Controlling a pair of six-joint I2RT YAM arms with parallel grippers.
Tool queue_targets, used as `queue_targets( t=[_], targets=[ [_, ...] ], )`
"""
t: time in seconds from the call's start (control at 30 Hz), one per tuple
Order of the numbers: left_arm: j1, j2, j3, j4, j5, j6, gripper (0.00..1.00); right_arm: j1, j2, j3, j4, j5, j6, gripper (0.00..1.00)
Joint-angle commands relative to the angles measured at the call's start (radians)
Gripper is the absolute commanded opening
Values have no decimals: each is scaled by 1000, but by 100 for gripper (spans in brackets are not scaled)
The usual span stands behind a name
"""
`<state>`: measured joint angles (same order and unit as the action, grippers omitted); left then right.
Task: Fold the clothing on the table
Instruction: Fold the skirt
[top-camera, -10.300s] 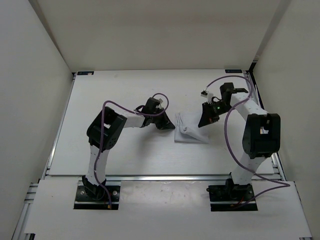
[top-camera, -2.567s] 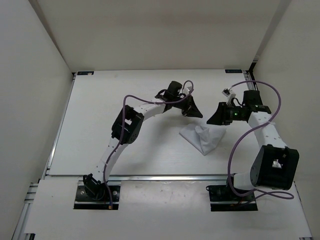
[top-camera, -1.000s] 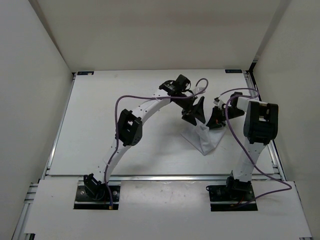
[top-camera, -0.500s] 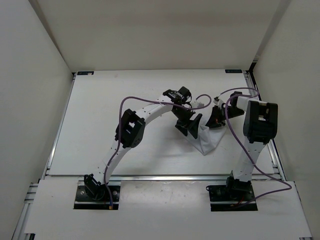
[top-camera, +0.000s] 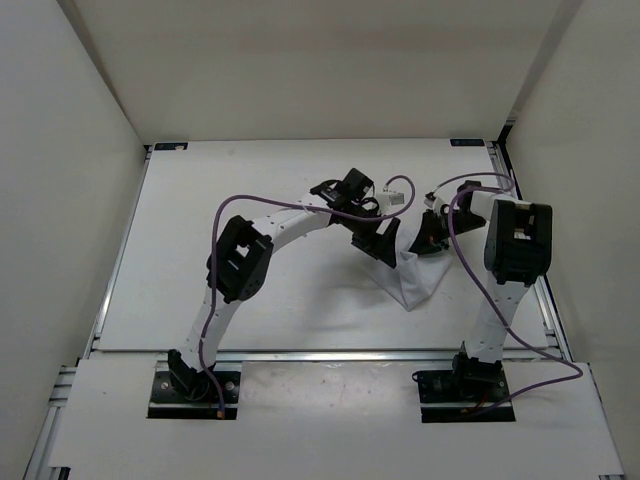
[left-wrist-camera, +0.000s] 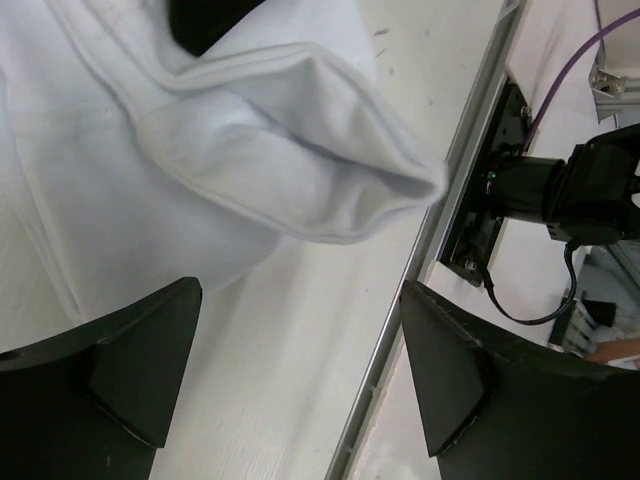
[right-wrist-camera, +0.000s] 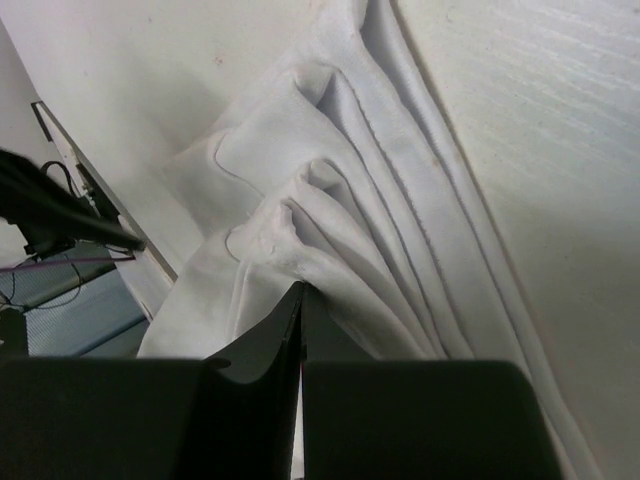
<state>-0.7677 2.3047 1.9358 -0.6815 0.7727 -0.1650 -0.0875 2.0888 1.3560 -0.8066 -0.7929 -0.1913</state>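
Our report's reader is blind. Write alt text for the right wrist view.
The right gripper, shut, pinches a bunched fold of the white clothing. The rest of it lies in creased layers on the white table.

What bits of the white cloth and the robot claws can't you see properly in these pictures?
- Right wrist view: the right claw hides how much of the clothing it pinches.
- Left wrist view: a dark shape is cut off by the top edge; I cannot tell what it is.
- Top view: the left claw and the right claw cover the clothing's far edge, and both look too small to show their openings.
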Motion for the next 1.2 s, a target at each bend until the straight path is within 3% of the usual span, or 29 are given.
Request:
queue_targets(
  t=[0.0,0.2,0.47,1.17],
  targets=[
    [-5,-131,-56,150,-1,19,92,8,16,43,-19,4,-14,0],
    [4,-203,-195,401,36,-66,94,18,22,51,-22,0,-14,0],
    [-30,-150,-141,436,56,-84,98,17,22,58,-29,3,-20,0],
    [-47,-73,-109,428,106,-73,95,26,40,58,-29,12,-2,0]
  ],
)
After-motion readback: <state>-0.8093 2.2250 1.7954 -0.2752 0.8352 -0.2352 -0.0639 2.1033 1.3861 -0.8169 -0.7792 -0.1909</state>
